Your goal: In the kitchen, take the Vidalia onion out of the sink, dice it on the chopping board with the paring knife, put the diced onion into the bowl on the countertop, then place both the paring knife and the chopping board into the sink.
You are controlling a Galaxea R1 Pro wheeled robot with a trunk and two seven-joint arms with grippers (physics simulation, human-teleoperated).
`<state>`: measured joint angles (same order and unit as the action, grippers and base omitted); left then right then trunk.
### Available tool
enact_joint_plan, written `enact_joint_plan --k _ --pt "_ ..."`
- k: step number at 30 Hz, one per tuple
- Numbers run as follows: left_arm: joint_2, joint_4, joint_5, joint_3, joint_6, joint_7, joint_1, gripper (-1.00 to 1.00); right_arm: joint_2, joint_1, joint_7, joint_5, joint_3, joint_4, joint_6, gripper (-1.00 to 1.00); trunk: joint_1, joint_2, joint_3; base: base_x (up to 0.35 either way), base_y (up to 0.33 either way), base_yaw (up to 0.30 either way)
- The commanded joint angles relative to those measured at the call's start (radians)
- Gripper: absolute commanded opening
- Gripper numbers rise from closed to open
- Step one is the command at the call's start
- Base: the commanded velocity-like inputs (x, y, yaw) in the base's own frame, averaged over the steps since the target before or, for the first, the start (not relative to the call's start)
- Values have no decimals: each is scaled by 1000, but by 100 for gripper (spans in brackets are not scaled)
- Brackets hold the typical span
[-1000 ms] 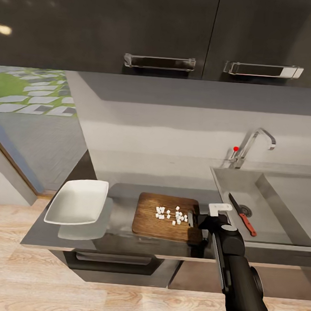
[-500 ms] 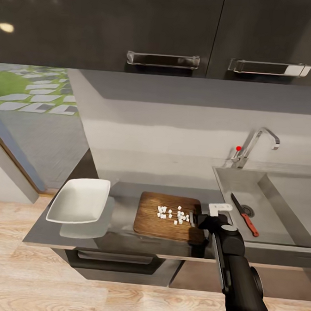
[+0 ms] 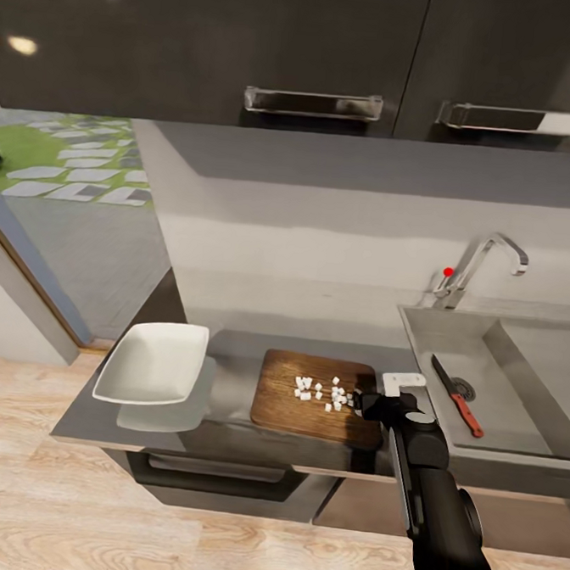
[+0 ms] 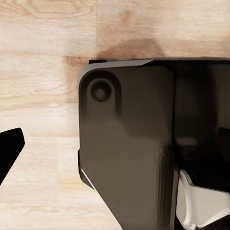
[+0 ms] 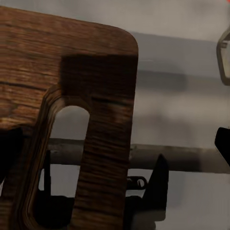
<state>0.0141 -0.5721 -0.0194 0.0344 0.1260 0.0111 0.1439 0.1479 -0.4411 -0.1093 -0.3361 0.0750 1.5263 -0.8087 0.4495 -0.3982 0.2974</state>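
Note:
The dark brown chopping board point(image 3: 287, 397) lies on the grey countertop point(image 3: 229, 349), with the diced onion point(image 3: 321, 392) as small white cubes near its right end. My right gripper point(image 3: 359, 402) is at that right end, beside the cubes. In the right wrist view the board point(image 5: 72, 62) and its slot handle sit close below, with one dark fingertip point(image 5: 9, 143) over the wood and the other point(image 5: 223, 140) far across over the counter, so the gripper is open. The white square bowl point(image 3: 154, 363) stands left of the board. The red-handled paring knife point(image 3: 457, 396) lies in the sink point(image 3: 518, 352) by the drain.
A chrome tap point(image 3: 482, 265) with a red knob rises behind the sink. Dark upper cabinets with bar handles point(image 3: 313, 103) hang over the counter. In the left wrist view, a left fingertip point(image 4: 9, 151) hangs over the wooden floor point(image 4: 48, 43) beside the robot's dark body point(image 4: 129, 143).
The whole head view has shifted, so everything sits slightly further right in the picture. Board, cubes, bowl and knife keep their places. My right gripper stays at the board's right end.

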Motion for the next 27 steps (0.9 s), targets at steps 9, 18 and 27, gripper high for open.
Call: enact_joint_plan --k 9,18,27 --pt "0 0 -2 2 1 1 0 100 1 -1 -10 -11 2 2 -4 100 1 -2 9 0 -70 73" --pt "0 0 -2 2 1 1 0 100 1 -1 -10 -11 2 2 -3 100 1 -2 10 0 -30 8" --pt "0 0 -2 2 1 1 0 100 1 -1 -10 -11 2 2 -4 100 1 -2 10 -17 -2 0"
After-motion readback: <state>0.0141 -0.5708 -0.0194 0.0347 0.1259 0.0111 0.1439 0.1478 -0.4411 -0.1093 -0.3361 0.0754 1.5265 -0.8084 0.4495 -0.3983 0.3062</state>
